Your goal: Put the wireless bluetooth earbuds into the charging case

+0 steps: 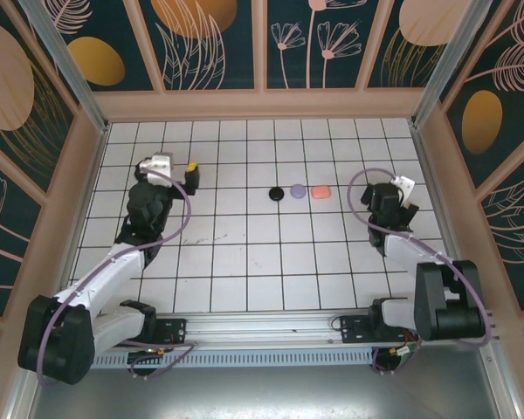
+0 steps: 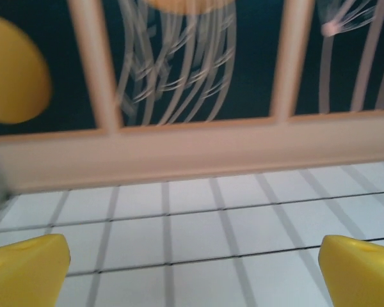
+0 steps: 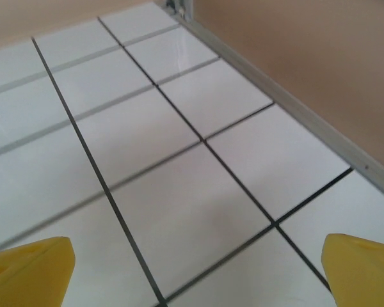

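Three small pebble-like charging cases lie in a row at the table's middle back: a black case [image 1: 277, 193], a lilac case [image 1: 298, 190] and a coral-pink case [image 1: 320, 191]. Their lids look shut. The earbuds are out of view. My left gripper [image 1: 173, 163] hovers over the back left tiles, well left of the cases. Its yellow fingertips stand wide apart, open [image 2: 192, 272], with bare tile between them. My right gripper [image 1: 398, 188] sits right of the coral-pink case, facing the back right corner. It is open too [image 3: 195, 272] and holds nothing.
The white tiled table [image 1: 244, 253] is fenced by a peach rail and patterned walls [image 1: 262, 105]. An aluminium edge strip [image 3: 288, 109] runs along the right wall close to my right gripper. The back rail [image 2: 192, 150] lies a few tiles ahead of my left gripper.
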Controlling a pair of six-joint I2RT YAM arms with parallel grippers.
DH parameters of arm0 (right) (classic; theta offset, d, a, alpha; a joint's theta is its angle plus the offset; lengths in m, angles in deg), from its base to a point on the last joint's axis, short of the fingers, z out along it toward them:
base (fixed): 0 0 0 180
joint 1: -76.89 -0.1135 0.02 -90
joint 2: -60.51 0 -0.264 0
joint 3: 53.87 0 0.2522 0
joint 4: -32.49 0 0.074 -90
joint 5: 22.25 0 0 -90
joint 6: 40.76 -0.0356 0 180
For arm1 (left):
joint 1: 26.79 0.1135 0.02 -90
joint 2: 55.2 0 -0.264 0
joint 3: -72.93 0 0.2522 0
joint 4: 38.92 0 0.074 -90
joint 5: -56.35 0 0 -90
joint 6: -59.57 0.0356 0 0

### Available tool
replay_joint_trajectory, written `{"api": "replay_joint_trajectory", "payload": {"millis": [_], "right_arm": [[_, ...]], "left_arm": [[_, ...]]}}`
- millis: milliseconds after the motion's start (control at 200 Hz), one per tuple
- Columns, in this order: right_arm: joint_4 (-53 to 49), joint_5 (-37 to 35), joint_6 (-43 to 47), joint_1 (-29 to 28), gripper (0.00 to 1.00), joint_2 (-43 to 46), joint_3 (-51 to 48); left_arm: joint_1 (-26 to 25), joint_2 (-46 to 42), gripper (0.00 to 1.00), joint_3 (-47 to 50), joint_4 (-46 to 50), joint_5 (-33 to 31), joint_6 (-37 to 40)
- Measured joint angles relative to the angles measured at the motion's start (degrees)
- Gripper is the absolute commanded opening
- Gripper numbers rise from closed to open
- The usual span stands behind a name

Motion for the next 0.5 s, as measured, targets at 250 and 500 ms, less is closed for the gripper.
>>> {"api": "replay_joint_trajectory", "payload": {"millis": [250,500], "right_arm": [[24.5,4.9,7.0,0.1,0.99,-8.4,-7.0],[43.6,17.2,10.9,3.2,0.99,-12.8,-13.2]], "left_arm": [[5.9,7.3,0.99,14.8,-16.7,-1.8,1.8],[11.1,18.9,0.99,20.0,-33.4,3.2,1.3]]}}
